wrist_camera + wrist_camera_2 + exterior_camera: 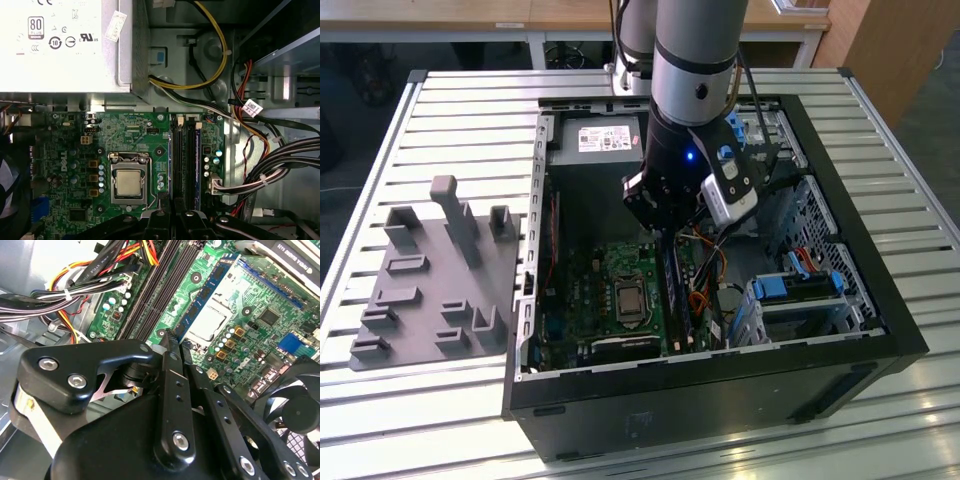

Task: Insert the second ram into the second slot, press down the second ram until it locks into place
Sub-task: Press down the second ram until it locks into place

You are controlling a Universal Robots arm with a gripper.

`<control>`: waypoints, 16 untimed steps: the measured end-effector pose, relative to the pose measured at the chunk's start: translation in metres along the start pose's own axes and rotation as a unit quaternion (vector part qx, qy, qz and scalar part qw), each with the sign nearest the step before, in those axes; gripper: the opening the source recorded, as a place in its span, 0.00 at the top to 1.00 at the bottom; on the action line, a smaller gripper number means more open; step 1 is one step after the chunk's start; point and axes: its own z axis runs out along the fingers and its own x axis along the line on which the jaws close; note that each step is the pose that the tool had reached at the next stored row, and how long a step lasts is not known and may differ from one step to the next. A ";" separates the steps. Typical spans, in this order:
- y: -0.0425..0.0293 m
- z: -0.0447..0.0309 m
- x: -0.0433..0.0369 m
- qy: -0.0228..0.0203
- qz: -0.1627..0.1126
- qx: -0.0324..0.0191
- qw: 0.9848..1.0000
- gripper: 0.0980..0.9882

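The second ram [209, 292] is a blue stick with black chips. It stands on edge in the black slot bank [152, 287], on the side toward the processor socket [212, 322]. In the first wrist view its thin blue edge [170, 165] runs beside the slots [185, 165]. My gripper [172, 344] hangs inside the open computer case [880, 300] just above one end of that stick. Its black fingers [160, 222] are drawn together, and I see that end between them. In the exterior view the gripper [665, 235] sits low over the slot bank [672, 295].
Bundled cables [75, 295] run close beside the slots, with a fan [297, 410] on the other side. The power supply [60, 45] lies beyond the board, and the drive cage [800, 295] fills the case's side at the exterior view's right. A grey holder fixture [430, 270] stands outside the case.
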 end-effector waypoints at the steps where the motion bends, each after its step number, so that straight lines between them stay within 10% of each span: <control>1: 0.0000 0.0001 0.0000 0.000 0.000 0.000 1.000 0.96; 16: -0.0021 0.0059 -0.0006 0.003 0.001 -0.001 1.000 0.96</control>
